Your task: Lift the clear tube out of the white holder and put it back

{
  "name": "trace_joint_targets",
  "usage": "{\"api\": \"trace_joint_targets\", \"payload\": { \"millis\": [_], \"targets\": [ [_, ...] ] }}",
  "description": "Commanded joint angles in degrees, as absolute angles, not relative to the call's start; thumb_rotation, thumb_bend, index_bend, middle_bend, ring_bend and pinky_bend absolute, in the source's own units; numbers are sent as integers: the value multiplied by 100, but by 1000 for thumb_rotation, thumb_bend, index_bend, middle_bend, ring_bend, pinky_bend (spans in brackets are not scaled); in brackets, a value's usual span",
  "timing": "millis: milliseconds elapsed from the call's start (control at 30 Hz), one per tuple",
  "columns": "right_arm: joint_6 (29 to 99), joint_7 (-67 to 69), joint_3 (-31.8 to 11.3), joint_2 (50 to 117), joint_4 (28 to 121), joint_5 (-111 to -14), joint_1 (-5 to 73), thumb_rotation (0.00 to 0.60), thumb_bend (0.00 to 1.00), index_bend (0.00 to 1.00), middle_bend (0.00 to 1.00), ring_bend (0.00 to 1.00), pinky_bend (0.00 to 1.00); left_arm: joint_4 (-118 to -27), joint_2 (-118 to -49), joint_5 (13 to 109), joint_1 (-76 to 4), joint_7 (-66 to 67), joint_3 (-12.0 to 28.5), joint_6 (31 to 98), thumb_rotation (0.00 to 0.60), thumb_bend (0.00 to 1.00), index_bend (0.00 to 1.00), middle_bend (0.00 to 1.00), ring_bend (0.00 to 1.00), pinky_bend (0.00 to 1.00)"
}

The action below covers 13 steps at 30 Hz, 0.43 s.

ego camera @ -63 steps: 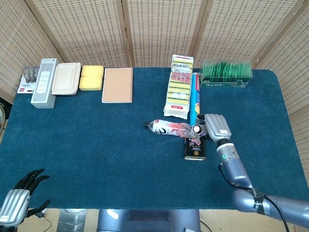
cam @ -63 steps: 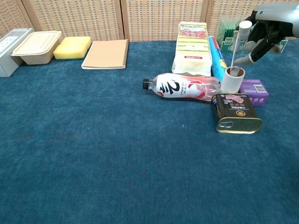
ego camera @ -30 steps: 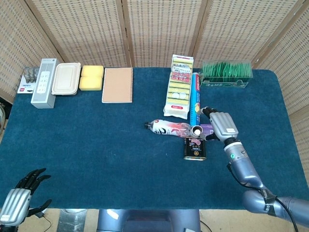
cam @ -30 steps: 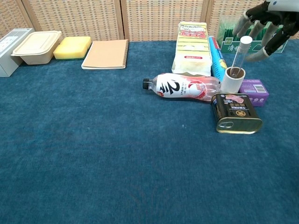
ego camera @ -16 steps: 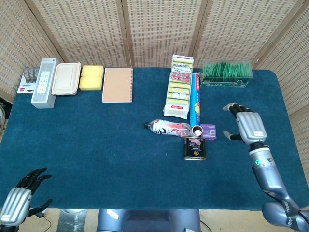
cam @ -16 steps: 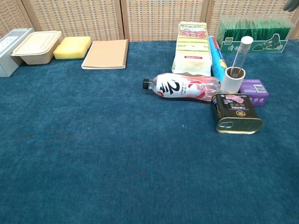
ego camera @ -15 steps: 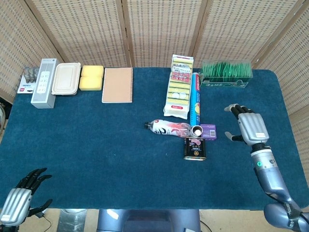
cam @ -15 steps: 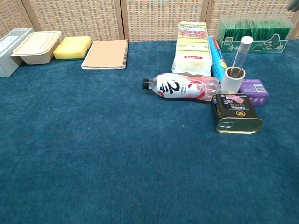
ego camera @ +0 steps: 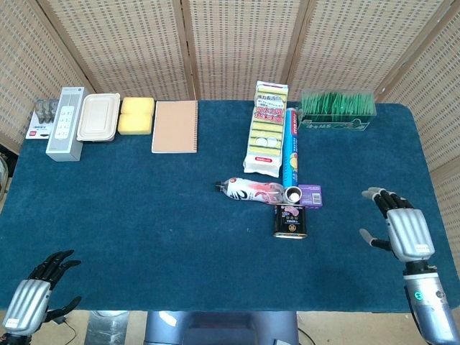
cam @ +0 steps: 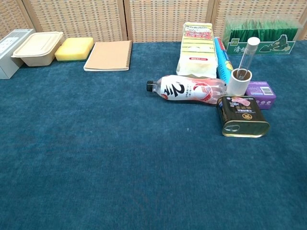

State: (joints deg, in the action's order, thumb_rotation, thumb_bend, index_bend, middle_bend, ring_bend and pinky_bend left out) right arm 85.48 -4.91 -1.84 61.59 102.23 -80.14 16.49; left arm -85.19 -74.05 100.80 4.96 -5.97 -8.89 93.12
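With the clear tube (cam: 246, 55) leaning inside the white holder (cam: 238, 82) and both the right hand (ego camera: 404, 232) and left hand (ego camera: 32, 298) empty, fingers spread, well apart from it, task looks complete.

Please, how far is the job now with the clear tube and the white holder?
It looks finished. The clear tube with a white cap stands tilted in the white cylindrical holder. The right hand is open, apart from them; the left hand is open by the table edge. Nothing visible remains.
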Motion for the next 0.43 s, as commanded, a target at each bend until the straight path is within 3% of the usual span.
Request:
{"api": "trace_joint_targets", "payload": {
  "millis": [33, 267, 433],
  "targets": [
    [9363, -477, 147, 6306, 10097, -8737, 1047, 600, 251, 234, 234, 250, 320, -8494, -7421, 10100, 501, -651, -877, 9375, 600, 180, 234, 146, 119, 226],
    [9858, -216, 484, 6431, 9728, -9245, 489, 600, 251, 235, 237, 246, 315, -8505, -7427, 10050, 556, -747, -906, 9412, 600, 181, 235, 146, 120, 226],
    [9914, -46, 450, 6557, 9392, -9330, 339, 600, 251, 234, 238, 246, 315, -8448, -7500, 10019, 651, -879, -891, 9569, 600, 180, 235, 146, 120, 226]
  ]
}}
